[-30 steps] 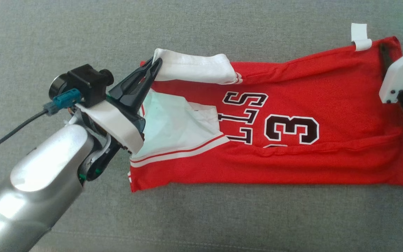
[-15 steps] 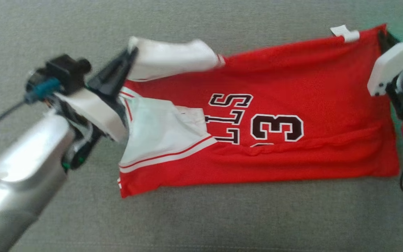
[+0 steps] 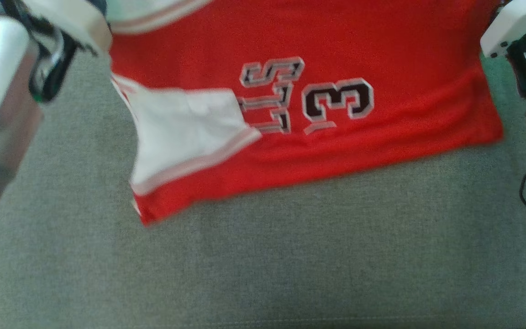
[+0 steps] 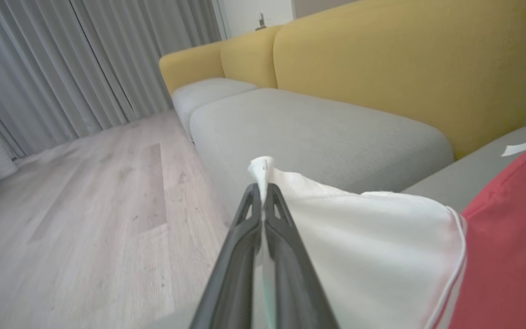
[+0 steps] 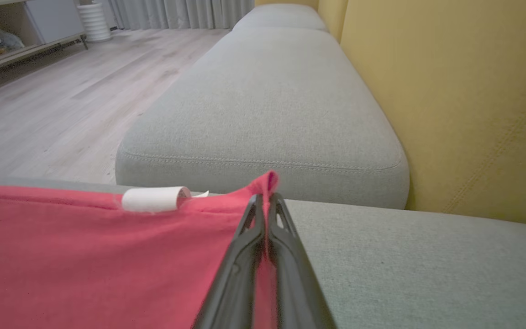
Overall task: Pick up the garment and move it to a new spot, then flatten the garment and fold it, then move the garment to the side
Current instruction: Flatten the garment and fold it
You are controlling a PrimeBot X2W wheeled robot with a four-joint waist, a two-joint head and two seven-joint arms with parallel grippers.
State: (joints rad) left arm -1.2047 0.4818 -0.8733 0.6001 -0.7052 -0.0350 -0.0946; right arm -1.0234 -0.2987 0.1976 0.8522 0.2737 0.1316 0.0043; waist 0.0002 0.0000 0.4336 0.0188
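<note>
Head view: we see the red, white-trimmed fabric jersey [image 3: 404, 45] over the grey woven sofa cushion [image 3: 263, 256]. Left wrist: our left gripper [image 4: 261, 194] pinches its white sleeve. Right wrist: our right gripper [image 5: 266, 201] pinches its red corner.

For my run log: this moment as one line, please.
garment: red jersey, stretched between both grippers over grey sofa cushion | left gripper: shut on its white sleeve | right gripper: shut on its red corner
</note>
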